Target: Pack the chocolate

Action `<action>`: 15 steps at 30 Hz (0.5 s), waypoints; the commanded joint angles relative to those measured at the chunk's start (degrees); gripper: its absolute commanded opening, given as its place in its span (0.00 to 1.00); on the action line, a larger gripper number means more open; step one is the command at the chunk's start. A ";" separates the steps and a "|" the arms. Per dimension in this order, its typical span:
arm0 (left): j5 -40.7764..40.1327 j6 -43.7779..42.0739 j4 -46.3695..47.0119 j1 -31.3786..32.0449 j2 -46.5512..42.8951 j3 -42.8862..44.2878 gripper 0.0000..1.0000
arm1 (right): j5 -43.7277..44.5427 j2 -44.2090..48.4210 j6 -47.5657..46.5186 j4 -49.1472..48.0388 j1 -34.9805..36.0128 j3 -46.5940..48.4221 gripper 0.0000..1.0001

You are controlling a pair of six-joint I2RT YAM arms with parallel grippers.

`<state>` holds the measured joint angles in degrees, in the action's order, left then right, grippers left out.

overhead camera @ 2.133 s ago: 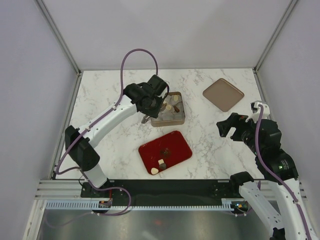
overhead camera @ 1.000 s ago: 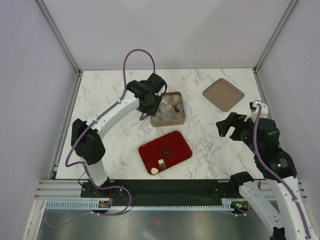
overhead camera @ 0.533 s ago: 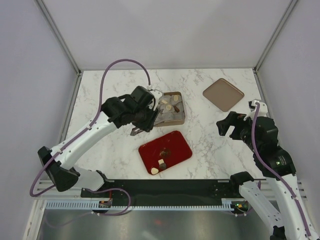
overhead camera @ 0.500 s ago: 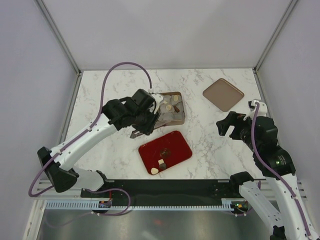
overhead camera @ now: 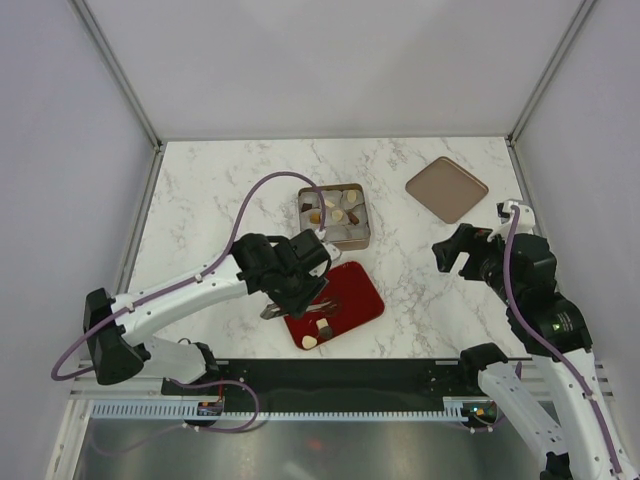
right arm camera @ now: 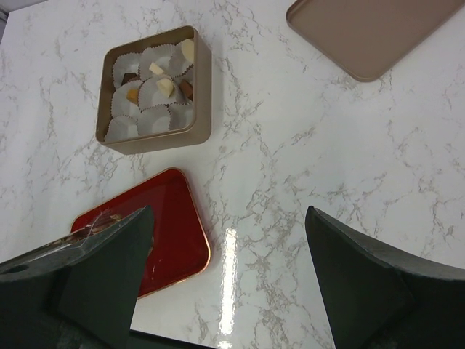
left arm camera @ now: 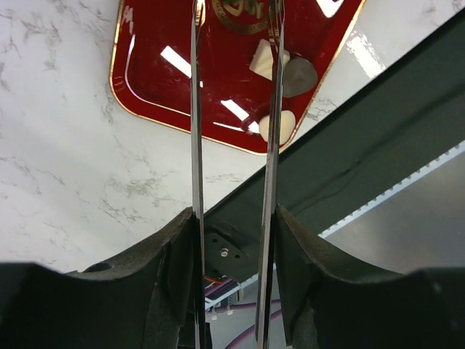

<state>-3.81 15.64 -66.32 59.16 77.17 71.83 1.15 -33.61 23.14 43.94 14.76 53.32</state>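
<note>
My left hand hangs over the near left part of the glossy red rectangular tray. Its two thin fingers stand a narrow gap apart with nothing between them, and their tips run out of the top of the wrist view. Three loose pieces lie on the tray close to its near rim. A cream square chocolate sits partly behind the finger on the right of that view. A grey-brown teardrop chocolate touches it. A cream rounded chocolate lies nearest the rim, with a small dark bit against it that I cannot make out.

Farther back on the white marble worktop stands the gold square tin, lined with white fluted paper cups. Several cups hold chocolate, among them a cream piece in the far corner cup and a dark brown piece just nearer. The cups along the near side look bare.

My right hand is spread wide and holds nothing. It hovers over open worktop, well apart from the tin and the tray. A flat brown square lid lies at the far right, apart from everything else.
</note>
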 commanded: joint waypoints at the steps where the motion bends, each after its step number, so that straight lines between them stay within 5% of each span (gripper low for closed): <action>1: 2.41 3.52 -0.21 2.10 -3.25 -0.73 0.53 | 0.17 0.82 0.24 -0.35 0.00 1.88 0.94; 15: 5.04 4.58 -0.91 4.12 -4.13 -3.37 0.53 | 0.08 2.14 0.33 -0.09 0.00 1.79 0.94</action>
<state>-0.84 18.37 -66.81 62.74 73.49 68.60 1.15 -31.90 23.14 44.49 14.76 53.32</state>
